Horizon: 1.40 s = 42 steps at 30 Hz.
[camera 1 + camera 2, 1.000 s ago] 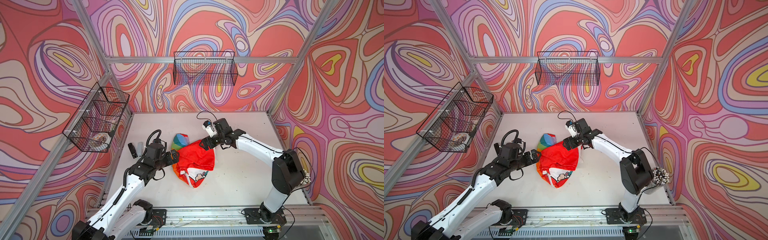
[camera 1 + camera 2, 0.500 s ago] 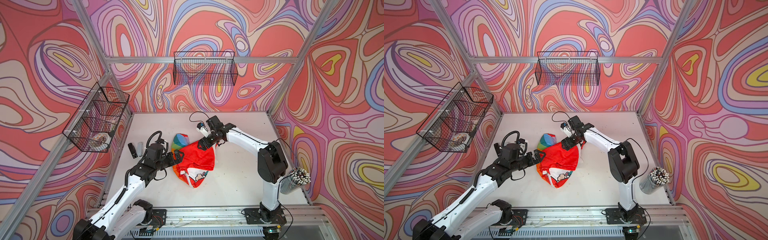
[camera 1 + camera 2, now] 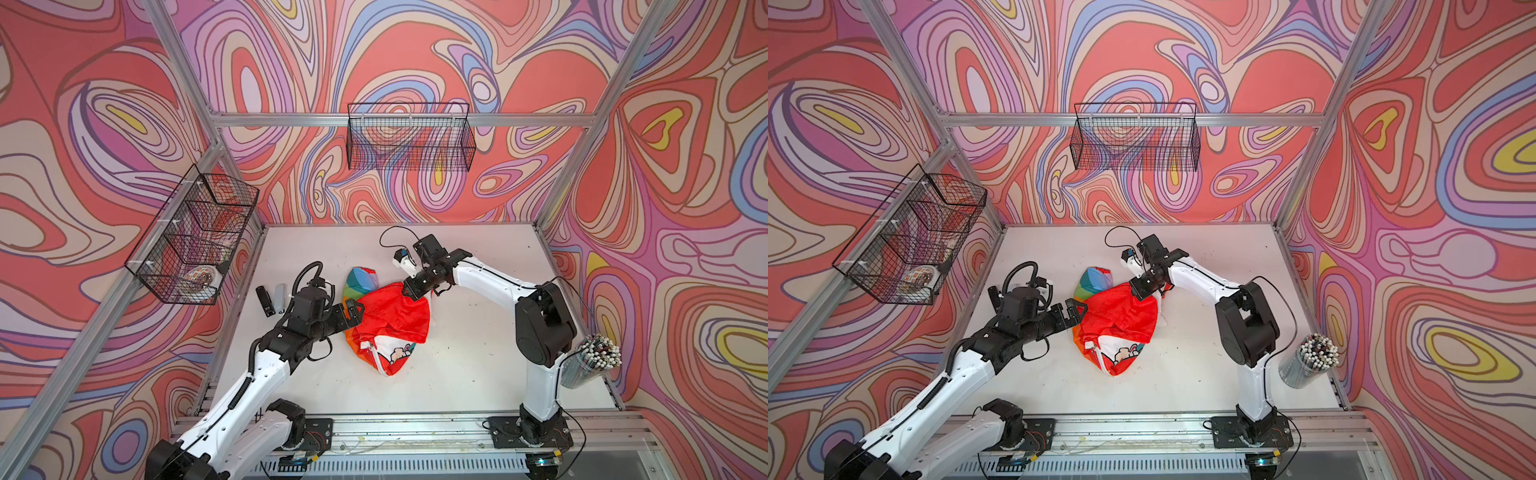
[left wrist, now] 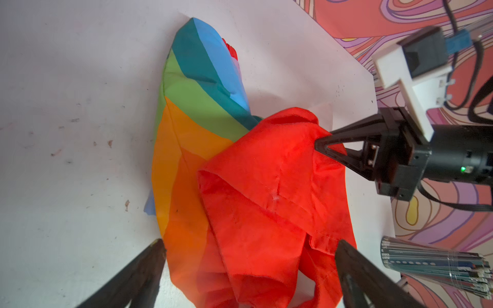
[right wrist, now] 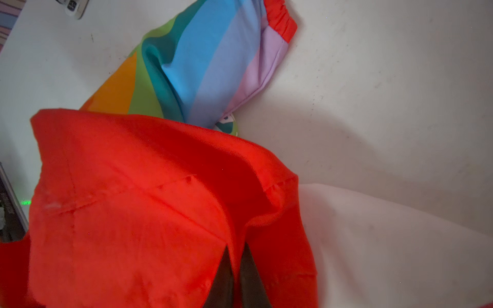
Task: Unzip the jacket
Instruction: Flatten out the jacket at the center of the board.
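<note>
- Between the two grippers, on the white tabletop (image 3: pixel 478 365): the jacket (image 3: pixel 390 320), crumpled into a heap with its red hood (image 4: pixel 266 192) uppermost.
- right gripper (image 3: pixel 417 289): jaws pressed together, pinching a fold of the red hood at the heap's far edge. In the right wrist view its dark fingertips (image 5: pixel 226 269) stand closed with red cloth between them.
- left gripper (image 3: pixel 354 312): jaws spread wide at the opposite edge of the heap. Whether it touches the cloth cannot be told. In the left wrist view its fingers (image 4: pixel 144 266) flank the fabric.
- rainbow-striped sleeve (image 3: pixel 360 283): juts from under the hood, just beyond the left gripper and beside the right gripper. It ends in a red elastic cuff (image 5: pixel 280 16).
- white zipper (image 3: pixel 375 356): on the heap's near side, away from both grippers, beside a white cartoon-printed panel (image 3: pixel 399 353). How far it is closed cannot be told.
- cup of pens (image 3: pixel 590 361): well apart from the right gripper.
- black bar (image 3: pixel 263 301) and grey bar (image 3: pixel 280 298): behind the left gripper, side by side.
</note>
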Each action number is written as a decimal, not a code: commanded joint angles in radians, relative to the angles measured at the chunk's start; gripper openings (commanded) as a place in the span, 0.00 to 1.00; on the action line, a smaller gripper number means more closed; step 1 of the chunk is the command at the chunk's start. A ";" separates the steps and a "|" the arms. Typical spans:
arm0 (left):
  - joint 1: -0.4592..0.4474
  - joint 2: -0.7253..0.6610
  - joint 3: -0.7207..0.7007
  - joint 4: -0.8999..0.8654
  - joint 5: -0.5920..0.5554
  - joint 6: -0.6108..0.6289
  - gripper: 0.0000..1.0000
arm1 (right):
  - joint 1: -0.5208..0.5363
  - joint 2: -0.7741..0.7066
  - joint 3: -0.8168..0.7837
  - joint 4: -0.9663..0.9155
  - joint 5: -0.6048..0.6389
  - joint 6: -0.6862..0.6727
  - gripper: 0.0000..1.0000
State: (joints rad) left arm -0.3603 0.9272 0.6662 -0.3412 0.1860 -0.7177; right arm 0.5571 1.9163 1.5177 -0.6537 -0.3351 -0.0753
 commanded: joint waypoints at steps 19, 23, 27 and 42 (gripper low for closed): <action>0.075 0.466 0.376 0.061 -0.048 0.150 0.88 | -0.365 -0.474 -0.263 0.037 0.456 0.511 0.00; 0.105 0.603 0.445 0.103 0.031 0.158 0.78 | -0.388 -0.460 -0.266 0.012 0.447 0.539 0.00; 0.113 0.714 0.502 0.121 0.116 0.180 0.74 | -0.395 -0.470 -0.276 0.021 0.412 0.526 0.00; 0.106 0.894 0.484 0.173 0.153 0.065 0.76 | -0.394 -0.476 -0.281 0.026 0.289 0.486 0.00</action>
State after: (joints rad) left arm -0.2497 1.8038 1.1637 -0.2119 0.3122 -0.6125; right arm 0.1646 1.4525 1.2377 -0.6209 -0.0189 0.4267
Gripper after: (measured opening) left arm 0.761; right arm 0.049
